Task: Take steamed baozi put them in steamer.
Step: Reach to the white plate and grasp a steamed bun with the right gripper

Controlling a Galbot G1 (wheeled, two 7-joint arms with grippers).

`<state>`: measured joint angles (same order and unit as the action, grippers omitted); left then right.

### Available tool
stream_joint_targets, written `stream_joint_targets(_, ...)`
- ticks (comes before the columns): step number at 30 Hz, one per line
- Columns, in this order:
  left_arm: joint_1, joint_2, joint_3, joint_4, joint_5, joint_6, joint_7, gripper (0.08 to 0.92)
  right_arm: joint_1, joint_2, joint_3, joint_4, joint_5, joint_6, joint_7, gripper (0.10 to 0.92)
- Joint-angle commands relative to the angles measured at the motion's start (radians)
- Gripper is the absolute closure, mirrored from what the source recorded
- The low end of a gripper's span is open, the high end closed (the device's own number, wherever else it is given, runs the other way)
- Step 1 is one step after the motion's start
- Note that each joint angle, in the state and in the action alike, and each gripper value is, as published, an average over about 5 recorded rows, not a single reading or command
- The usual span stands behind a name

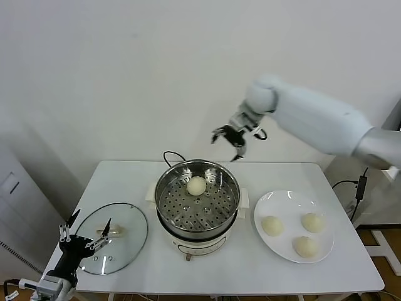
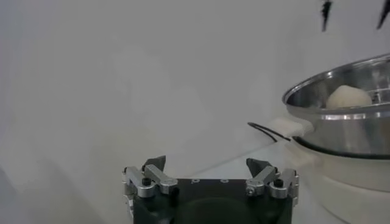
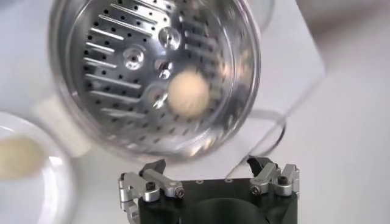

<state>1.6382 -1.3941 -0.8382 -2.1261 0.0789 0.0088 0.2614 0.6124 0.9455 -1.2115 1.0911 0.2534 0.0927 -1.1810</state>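
Steamer (image 1: 197,202): round shiny stainless-steel pot, perforated tray, white base, black cord; frame centre on white table (image 1: 250,269).
Steamed baozi in steamer (image 1: 197,185): one cream-white round bun on tray, toward far wall of pot.
Steamed baozi on plate (image 1: 273,225): three, lower right, on flat white plate (image 1: 283,199) beside steamer.
Glass lid (image 1: 128,241): round, lower left, flat on table.
Right gripper (image 1: 228,139): upper centre, raised above steamer's far rim, jaws spread, empty.
Left gripper (image 1: 84,230): lower left corner, over glass lid's edge, jaws spread, empty.
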Motion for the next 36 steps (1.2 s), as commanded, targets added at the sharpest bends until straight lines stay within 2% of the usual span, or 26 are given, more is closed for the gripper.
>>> stream_joint_targets(1, 0.003, -0.003, -0.001, -0.005, 0.001, 0.002, 0.000, 0.177, -0.088, -0.277, -0.083, 0.096, 0.124, -0.249, 0.022, 0.203)
stream_joint_targets(6, 0.012, -0.002, -0.002, -0.008, 0.007, 0.001, 0.000, 0.177, -0.306, -0.358, 0.029, 0.192, 0.036, -0.248, 0.096, 0.203)
stream_joint_targets(13, 0.021, -0.004, -0.003, -0.007, 0.009, 0.000, 0.000, 0.177, -0.487, -0.364, 0.145, 0.206, -0.055, -0.228, 0.120, 0.203)
stream_joint_targets(36, 0.050, -0.021, -0.012, -0.005, 0.018, -0.018, 0.000, 0.177, -0.569, -0.230, 0.206, 0.103, -0.120, -0.206, 0.169, 0.212)
